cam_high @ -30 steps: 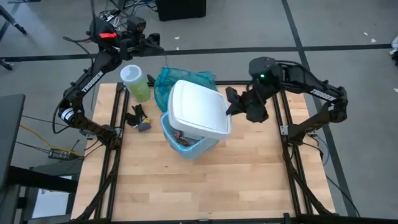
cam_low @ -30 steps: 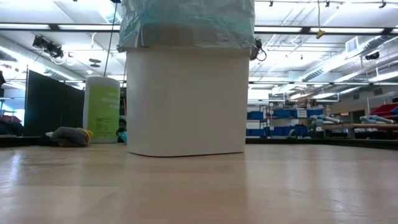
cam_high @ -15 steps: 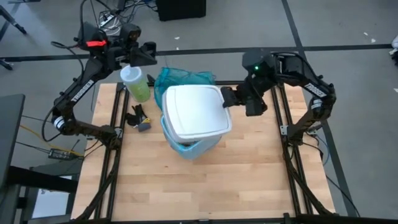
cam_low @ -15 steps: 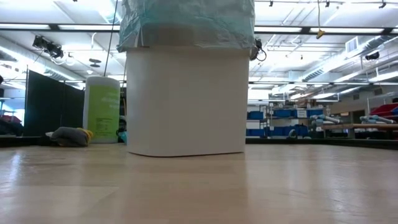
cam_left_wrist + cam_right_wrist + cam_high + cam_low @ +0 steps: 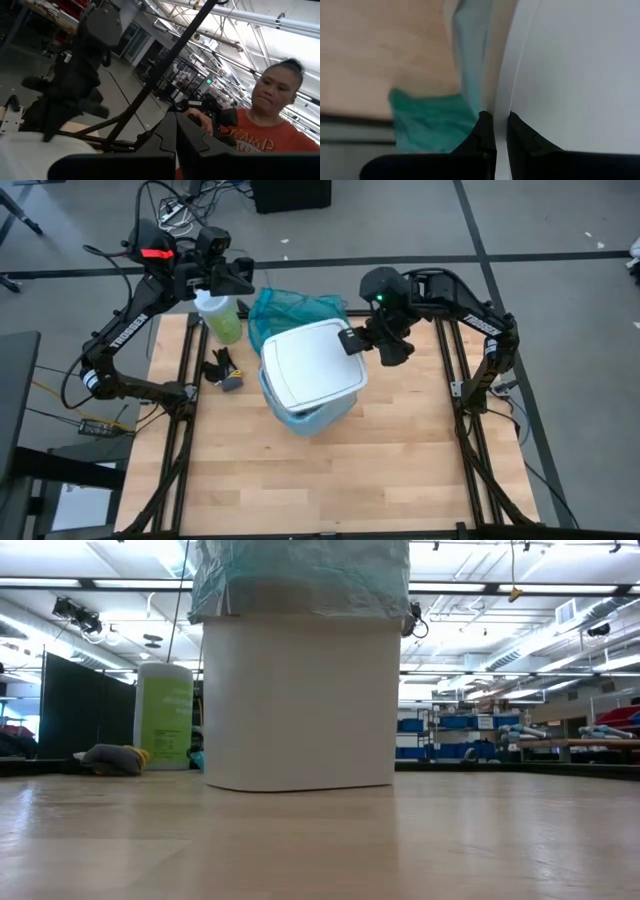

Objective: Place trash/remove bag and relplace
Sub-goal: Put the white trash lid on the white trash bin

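A white bin [image 5: 300,700] stands on the table, with the light blue bag [image 5: 300,420] folded over its rim [image 5: 300,580]. A white lid [image 5: 312,360] lies over most of the bin's mouth, and my right gripper [image 5: 350,342] is shut on the lid's far right edge. The trash is hidden under the lid. My left gripper [image 5: 238,277] is shut on nothing and hangs in the air at the table's far left, above a green canister [image 5: 222,315]. My right gripper pinches the lid's thin edge [image 5: 501,100] between its two fingers, near the lid's far right corner [image 5: 345,340]. The fingers come slanting down from the table's right side. The lid sits nearly level over the bin; I cannot tell whether it rests on the rim.
A darker teal-green bag [image 5: 290,305] lies crumpled behind the bin at the far edge. A small dark and yellow thing [image 5: 225,370] lies left of the bin. The near half of the wooden table [image 5: 330,480] is bare. A person in an orange shirt [image 5: 250,135] stands at the table's near side.
My right gripper has gone toward the table's left and far edge and has rolled at the wrist, still shut on the lid. The lid has come down from a tilt to nearly level over the bin. My left gripper has swung a little toward the canister.
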